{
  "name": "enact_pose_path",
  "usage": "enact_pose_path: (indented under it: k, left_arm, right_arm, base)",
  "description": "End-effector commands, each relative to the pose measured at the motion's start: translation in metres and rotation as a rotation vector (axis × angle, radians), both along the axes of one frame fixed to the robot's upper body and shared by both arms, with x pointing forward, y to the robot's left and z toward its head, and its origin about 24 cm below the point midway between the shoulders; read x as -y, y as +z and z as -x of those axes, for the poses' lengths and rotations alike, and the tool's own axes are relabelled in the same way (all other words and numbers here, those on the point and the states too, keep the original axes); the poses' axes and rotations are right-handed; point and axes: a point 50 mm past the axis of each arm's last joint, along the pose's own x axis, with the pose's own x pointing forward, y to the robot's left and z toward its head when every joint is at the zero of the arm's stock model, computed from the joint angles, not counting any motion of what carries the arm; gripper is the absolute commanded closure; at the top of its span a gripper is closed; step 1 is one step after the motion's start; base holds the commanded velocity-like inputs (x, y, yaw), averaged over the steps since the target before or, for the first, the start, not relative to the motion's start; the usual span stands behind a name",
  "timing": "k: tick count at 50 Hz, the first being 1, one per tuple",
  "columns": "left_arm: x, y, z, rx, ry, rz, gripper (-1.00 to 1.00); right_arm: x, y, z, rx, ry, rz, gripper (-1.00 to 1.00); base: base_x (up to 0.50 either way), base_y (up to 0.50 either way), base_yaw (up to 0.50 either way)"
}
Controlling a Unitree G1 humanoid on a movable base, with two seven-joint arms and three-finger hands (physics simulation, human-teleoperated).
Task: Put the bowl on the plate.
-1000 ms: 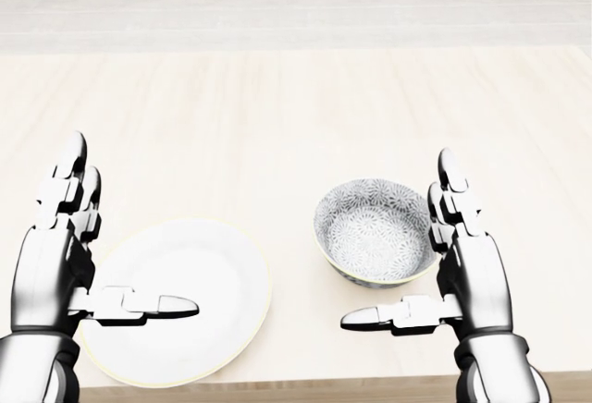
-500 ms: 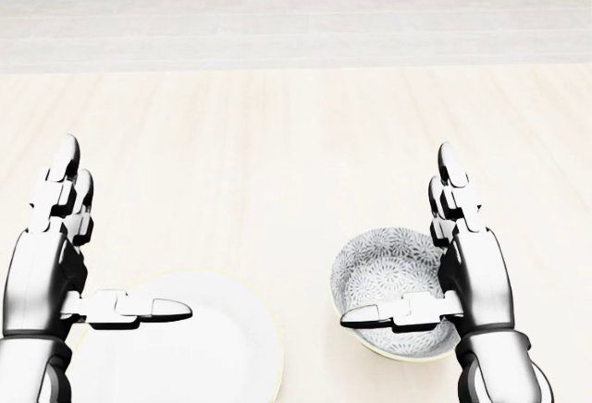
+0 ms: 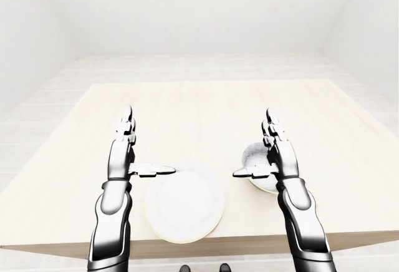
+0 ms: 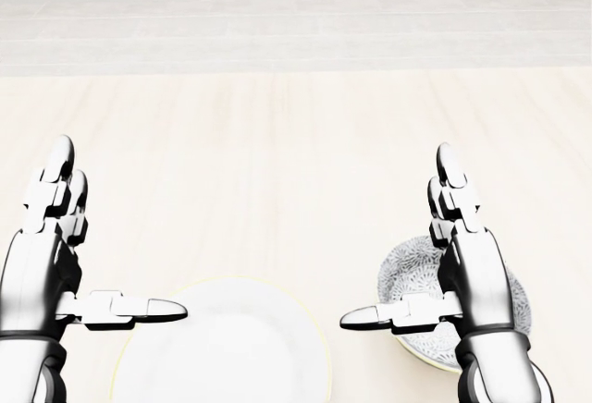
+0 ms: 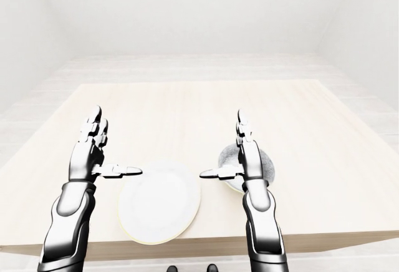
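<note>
A grey patterned bowl (image 4: 412, 278) rests on the table at the lower right of the head view, partly behind my right hand (image 4: 398, 237). That hand is open above it, fingers straight, with the thumb (image 4: 375, 315) pointing left and nothing held. At the bottom centre lies a flat white plate (image 4: 231, 348), cut off by the frame edge. To the left of the plate is my left hand (image 4: 118, 237), also open, its thumb reaching over the plate's left rim. In the left-eye view the bowl (image 3: 254, 158) stands just right of the plate (image 3: 184, 203), apart from it.
The pale wooden table (image 3: 199, 110) stretches far beyond both hands. Its near edge (image 3: 187, 244) runs just below the plate. A light floor and white walls surround the table.
The whole head view has shifted, so the camera moved. Plate and bowl now lie lower and further right in the frame, the bowl more under my right hand. Both hands keep their open pose.
</note>
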Motion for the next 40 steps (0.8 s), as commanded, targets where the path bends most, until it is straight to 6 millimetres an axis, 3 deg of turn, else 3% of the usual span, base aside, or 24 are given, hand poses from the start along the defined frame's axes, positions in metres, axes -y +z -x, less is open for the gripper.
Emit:
enact_pose_path:
  k: [1,40]
  left_arm:
    - [-0.0005,0.0008,0.0000,0.002,0.002,-0.009,-1.00]
    - [-0.0016,-0.0040,0.0007,-0.020,0.003,-0.020,-1.00]
  right_arm:
    - [0.0000,-0.0016,0.0007,-0.007,0.000,0.000,-1.00]
    - [0.0058,0.0023,0.0029,0.010,-0.018,0.007,-1.00]
  base:
    - [0.00,0.20,0.00]
    - [0.00,0.17,0.00]
